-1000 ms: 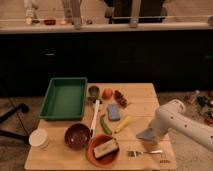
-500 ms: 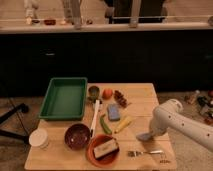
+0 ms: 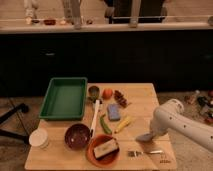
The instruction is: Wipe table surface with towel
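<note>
The light tan plank table surface (image 3: 150,97) fills the middle of the camera view. The small pale grey-blue towel (image 3: 143,137) lies on it near the front right edge. My white arm reaches in from the right, and my gripper (image 3: 151,131) is down at the towel's right side, right against it. The wrist hides where the gripper meets the cloth.
A green tray (image 3: 64,97) sits back left. A blue sponge (image 3: 114,111), a banana (image 3: 123,123), a green vegetable (image 3: 104,124) and a white-handled tool (image 3: 95,117) lie mid-table. A maroon bowl (image 3: 75,145), an orange bowl (image 3: 92,155), a white cup (image 3: 38,137) and a fork (image 3: 144,152) line the front.
My arm has barely moved at the towel. The towel is in about the same place.
</note>
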`<state>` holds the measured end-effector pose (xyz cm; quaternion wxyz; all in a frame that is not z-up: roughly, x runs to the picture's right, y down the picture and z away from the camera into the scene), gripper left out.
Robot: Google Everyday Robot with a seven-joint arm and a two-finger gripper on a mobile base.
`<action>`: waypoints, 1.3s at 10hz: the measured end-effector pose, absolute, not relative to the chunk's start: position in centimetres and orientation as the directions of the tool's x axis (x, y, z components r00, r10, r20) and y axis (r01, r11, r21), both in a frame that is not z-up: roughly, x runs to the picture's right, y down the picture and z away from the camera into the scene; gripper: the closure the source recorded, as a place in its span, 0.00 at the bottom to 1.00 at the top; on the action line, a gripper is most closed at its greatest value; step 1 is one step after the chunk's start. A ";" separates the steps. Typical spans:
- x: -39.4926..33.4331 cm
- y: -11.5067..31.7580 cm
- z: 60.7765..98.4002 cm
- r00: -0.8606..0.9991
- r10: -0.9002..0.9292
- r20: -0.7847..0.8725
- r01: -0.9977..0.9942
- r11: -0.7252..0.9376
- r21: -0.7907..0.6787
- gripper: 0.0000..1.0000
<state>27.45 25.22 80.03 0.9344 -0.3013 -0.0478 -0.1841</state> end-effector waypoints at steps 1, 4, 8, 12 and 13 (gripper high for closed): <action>27.3 25.0 79.8 0.924 -0.338 0.181 0.380 0.749 -0.543 1.00; 26.0 24.9 80.0 0.876 -0.477 0.075 0.431 0.702 -0.567 1.00; 25.3 25.6 80.9 0.842 -0.536 0.070 0.461 0.644 -0.611 1.00; 26.6 25.6 81.2 0.841 -0.539 0.050 0.437 0.621 -0.651 1.00; 27.4 25.3 81.4 0.843 -0.537 0.034 0.422 0.619 -0.662 1.00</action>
